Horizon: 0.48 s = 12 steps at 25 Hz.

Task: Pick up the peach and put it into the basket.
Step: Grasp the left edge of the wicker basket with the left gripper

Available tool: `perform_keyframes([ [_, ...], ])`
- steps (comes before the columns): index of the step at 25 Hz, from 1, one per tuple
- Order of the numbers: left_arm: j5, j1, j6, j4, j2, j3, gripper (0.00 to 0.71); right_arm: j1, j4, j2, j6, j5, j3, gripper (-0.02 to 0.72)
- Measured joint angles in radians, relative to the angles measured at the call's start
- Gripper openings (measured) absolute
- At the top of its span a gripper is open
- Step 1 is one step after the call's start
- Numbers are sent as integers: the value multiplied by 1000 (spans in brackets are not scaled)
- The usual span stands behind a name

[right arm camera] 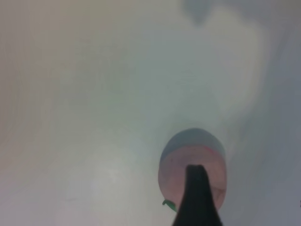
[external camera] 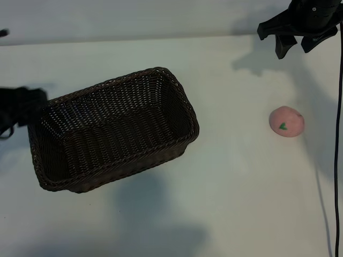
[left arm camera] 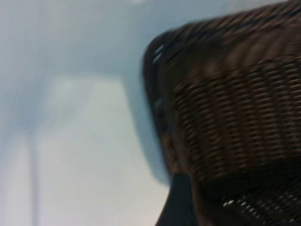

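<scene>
The pale-pink peach [external camera: 286,121] with a small green leaf mark lies on the white table at the right, well apart from the basket. The dark-brown wicker basket [external camera: 110,88] stands left of centre, empty and turned at an angle. My right gripper [external camera: 296,47] hangs open at the back right, above and behind the peach, holding nothing. In the right wrist view one dark finger [right arm camera: 195,200] stands in front of the peach [right arm camera: 176,165]. My left gripper [external camera: 19,107] sits at the left edge, beside the basket's left corner. Its wrist view shows the basket's wall [left arm camera: 235,108] close by.
A black cable [external camera: 337,134] runs down the right edge of the table. Bare white tabletop [external camera: 236,182] lies between the basket and the peach and along the front.
</scene>
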<state>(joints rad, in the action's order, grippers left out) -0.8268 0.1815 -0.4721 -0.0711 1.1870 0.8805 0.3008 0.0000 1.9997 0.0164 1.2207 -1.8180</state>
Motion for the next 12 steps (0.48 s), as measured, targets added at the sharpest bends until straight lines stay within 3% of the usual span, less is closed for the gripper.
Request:
perform_keyframes([
  [5,7,0,-154,-104,-62,-105,599,0,0,0,-3,0,0,505],
  [12,95,0,-207,-118,57,-151,599,0,0,0,-6,0,0,505],
])
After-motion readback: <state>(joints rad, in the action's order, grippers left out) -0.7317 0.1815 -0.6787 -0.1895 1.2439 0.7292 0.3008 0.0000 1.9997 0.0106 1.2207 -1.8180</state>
